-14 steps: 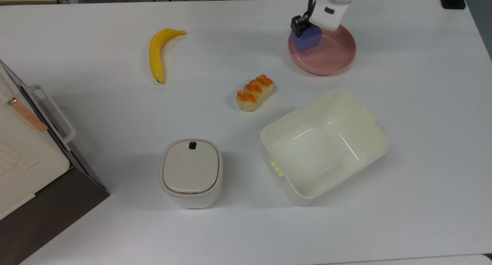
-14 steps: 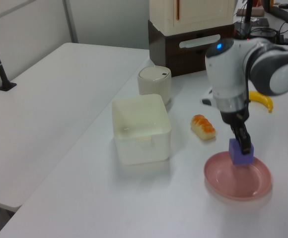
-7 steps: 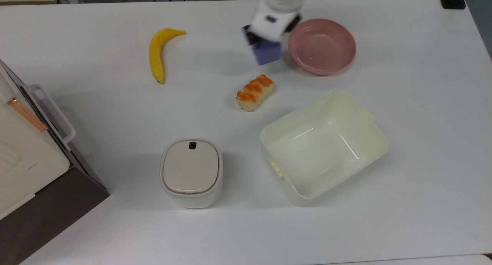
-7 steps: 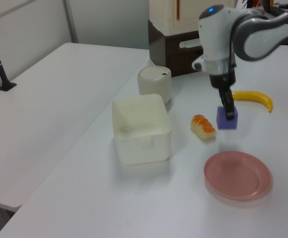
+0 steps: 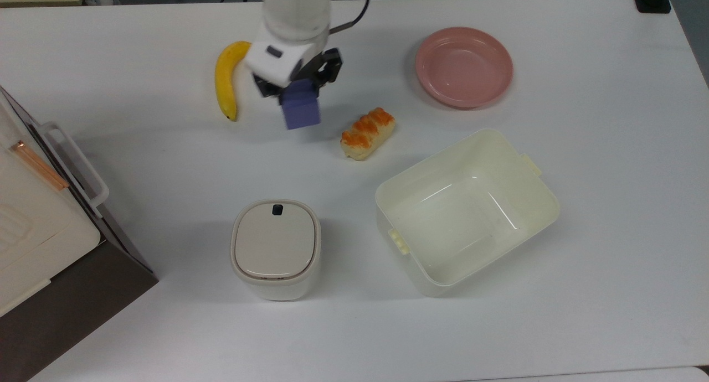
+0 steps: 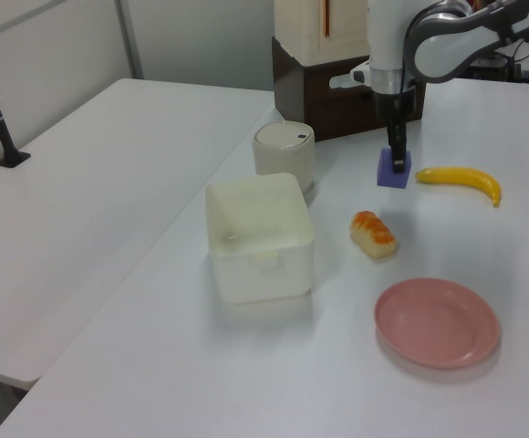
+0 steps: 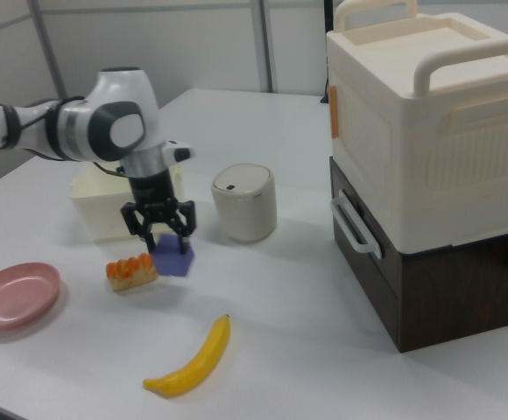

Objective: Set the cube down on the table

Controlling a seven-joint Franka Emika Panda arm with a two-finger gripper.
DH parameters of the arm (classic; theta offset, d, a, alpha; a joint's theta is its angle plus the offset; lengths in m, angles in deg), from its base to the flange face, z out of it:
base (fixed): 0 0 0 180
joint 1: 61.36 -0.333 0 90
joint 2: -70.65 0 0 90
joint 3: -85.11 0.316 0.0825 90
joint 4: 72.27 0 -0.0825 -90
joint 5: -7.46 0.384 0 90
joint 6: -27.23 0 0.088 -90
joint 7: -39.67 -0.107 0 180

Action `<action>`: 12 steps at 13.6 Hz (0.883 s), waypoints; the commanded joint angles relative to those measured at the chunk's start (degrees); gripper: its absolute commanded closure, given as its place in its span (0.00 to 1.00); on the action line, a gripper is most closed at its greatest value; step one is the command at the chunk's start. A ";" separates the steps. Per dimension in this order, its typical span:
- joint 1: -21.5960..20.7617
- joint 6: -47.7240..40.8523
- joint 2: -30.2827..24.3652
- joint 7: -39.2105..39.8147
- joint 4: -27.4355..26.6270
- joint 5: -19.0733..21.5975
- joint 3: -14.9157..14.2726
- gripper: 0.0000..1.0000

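The blue-purple cube [image 5: 302, 113] hangs over the white table [image 5: 166, 166], between a banana and a bread roll. My gripper [image 5: 297, 96] is opening around it from above. In the left view the cube [image 6: 393, 172] sits just below the gripper [image 6: 396, 157], left of the banana. In the right view the cube [image 7: 177, 262] is in the air under the gripper [image 7: 168, 245]. It does not touch the tabletop.
The banana [image 5: 226, 77] lies on the top view's left of the cube, the bread roll [image 5: 368, 133] on its right. A pink plate [image 5: 464, 66], a cream tub [image 5: 548, 196], a lidded bin [image 5: 276, 248] and a stacked box [image 5: 33, 221] stand around.
The arm carried the cube from over the pink plate toward the top view's left, past the bread roll, and raised it near the banana. The plate now holds nothing.
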 commanded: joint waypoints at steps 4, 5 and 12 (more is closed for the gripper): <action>3.09 -3.49 0.72 -5.32 6.99 -0.03 0.33 0.00; 2.74 -6.73 -0.07 -9.62 9.18 0.06 0.68 0.00; 1.59 -12.74 -7.54 -15.81 11.75 0.23 0.94 0.00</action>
